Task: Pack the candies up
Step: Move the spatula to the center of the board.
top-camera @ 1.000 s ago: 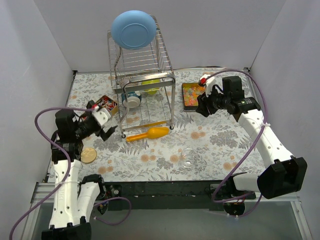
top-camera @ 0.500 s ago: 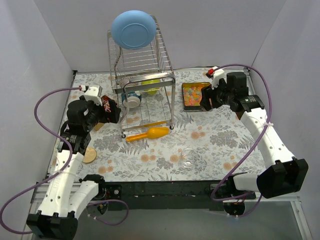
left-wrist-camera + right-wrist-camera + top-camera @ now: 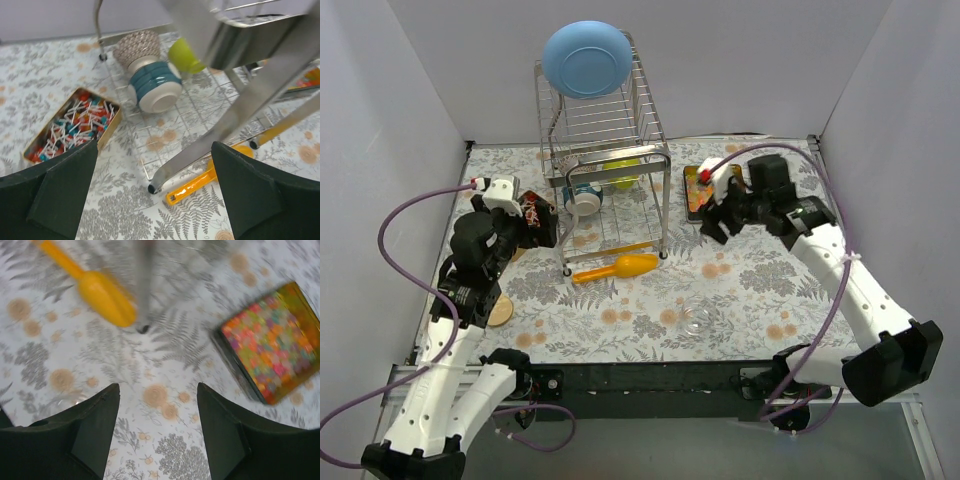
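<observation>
Glossy round candies (image 3: 272,342) fill a dark tray (image 3: 692,200) at the back right. Wrapped red, blue and white candies (image 3: 72,125) lie in a gold tin (image 3: 532,208) at the back left. My left gripper (image 3: 155,145) hangs wide open above the cloth just right of that tin, holding nothing. Over the cloth, just in front and left of the dark tray, my right gripper (image 3: 158,386) also stands open with nothing between its fingers; its arm hides much of the tray in the top view. A yellow scoop (image 3: 620,268) lies in front of the rack.
A wire dish rack (image 3: 605,170) stands at the back centre with a blue bowl (image 3: 585,58) on top and cups (image 3: 150,85) inside. A small clear cup (image 3: 695,316) stands near the front centre. A round wooden disc (image 3: 498,310) lies front left.
My left gripper has turned beside the gold tin. My right gripper has shifted slightly left and forward by the dark tray, and opened wider.
</observation>
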Robot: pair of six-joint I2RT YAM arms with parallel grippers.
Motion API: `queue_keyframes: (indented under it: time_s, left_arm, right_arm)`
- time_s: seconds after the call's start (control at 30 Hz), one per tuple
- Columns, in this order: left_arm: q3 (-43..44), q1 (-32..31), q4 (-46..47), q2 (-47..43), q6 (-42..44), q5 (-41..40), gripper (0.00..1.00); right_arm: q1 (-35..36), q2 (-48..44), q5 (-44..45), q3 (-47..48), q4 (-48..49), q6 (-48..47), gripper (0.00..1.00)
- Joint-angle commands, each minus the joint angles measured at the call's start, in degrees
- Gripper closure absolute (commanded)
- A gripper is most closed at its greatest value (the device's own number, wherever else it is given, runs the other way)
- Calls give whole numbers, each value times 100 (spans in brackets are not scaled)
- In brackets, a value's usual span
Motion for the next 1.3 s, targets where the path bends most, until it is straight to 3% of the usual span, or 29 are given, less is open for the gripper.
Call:
queue_keyframes:
  time_s: [0.0, 0.13, 0.33, 0.43, 0.5, 0.63, 0.93, 1.27]
  left_arm:
    - [147, 253, -757, -196, -888, -1263, 2]
    - [147, 580, -1134, -372, -960, -1534, 2]
    - [261, 897, -1381, -785, -890, -1298, 2]
    - [960, 1283, -1714, -655, -1258, -948, 2]
    - [1350, 1545, -1742, -479, -1478, -178, 2]
    - [1904, 1670, -1680, -390, -1523, 415, 2]
    - [1905, 1688, -1865, -803, -1004, 310, 2]
    - [1765, 1706, -1883, -900, -986, 424, 2]
  right_arm:
    - [1781, -282, -416, -4, -782, -1723, 29]
    - [3064, 130, -266, 30, -966, -2294, 30]
    - [4069, 1070, -187, 258, -299, -2682, 32]
    - [4184, 1921, -143, 504, -18, -2674, 37]
    - [4201, 2152, -125, 558, 427, -2674, 37]
    - [4237, 2950, -46, 838, 782, -2761, 40]
    - [4254, 4068, 595, 1340, 1283, -2841, 41]
    - [4254, 4421, 1026, 1313, 1600, -2902, 41]
